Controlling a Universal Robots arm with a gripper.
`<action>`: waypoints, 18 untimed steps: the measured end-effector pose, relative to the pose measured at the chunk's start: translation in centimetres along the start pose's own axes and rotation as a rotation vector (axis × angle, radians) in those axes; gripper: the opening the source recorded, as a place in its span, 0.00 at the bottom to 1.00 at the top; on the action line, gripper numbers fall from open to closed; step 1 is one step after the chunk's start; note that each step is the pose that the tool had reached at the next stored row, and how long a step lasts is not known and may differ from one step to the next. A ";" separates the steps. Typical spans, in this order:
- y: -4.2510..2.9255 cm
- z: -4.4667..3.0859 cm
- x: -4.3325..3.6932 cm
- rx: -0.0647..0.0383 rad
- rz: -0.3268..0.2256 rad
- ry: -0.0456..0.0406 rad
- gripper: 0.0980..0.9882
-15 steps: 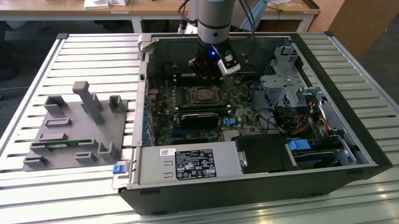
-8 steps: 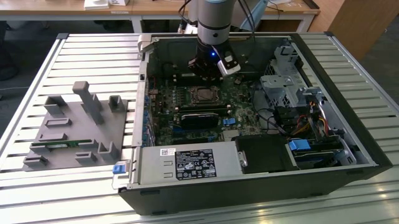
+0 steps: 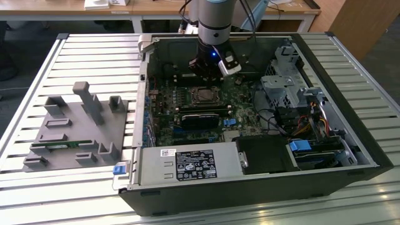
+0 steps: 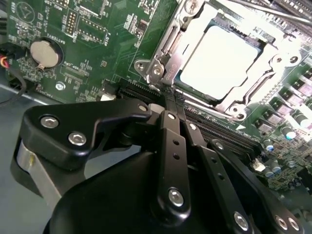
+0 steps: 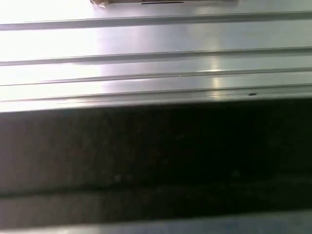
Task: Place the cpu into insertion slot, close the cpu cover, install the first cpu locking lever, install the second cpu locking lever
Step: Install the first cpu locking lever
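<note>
The gripper point(image 4: 169, 100), fingers pressed together apparently on nothing, points at the socket corner, where the cpu point(image 4: 222, 58) sits seated under the lowered cpu cover point(image 4: 243, 105), ready for latching.

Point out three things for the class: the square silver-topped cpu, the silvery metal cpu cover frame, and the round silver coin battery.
cpu point(image 4: 222, 61), second wrist view, middle of its metal top.
cpu cover point(image 4: 275, 73), second wrist view, frame edge beside the chip.
coin battery point(image 4: 45, 52), second wrist view, centre of its face.

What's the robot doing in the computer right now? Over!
Gripper shut, tips at the socket's edge. Cpu seated in the socket, cpu cover down over it. Nothing in the way.
</note>
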State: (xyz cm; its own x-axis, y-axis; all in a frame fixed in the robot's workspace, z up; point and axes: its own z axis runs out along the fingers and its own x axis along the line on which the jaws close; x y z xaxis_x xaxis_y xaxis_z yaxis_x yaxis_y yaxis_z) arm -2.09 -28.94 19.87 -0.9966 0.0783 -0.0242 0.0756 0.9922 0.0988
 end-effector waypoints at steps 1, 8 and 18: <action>0.01 -0.20 0.00 0.001 0.000 0.0004 0.01; 0.04 -1.03 -0.03 0.002 0.000 0.0008 0.01; -0.35 -1.07 -0.07 0.002 0.000 0.0009 0.01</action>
State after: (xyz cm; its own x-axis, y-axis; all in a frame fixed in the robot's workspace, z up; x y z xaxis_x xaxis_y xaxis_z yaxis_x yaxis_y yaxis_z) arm -2.08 -29.40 20.90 -0.9967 0.0782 -0.0233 0.0756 0.9924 0.0970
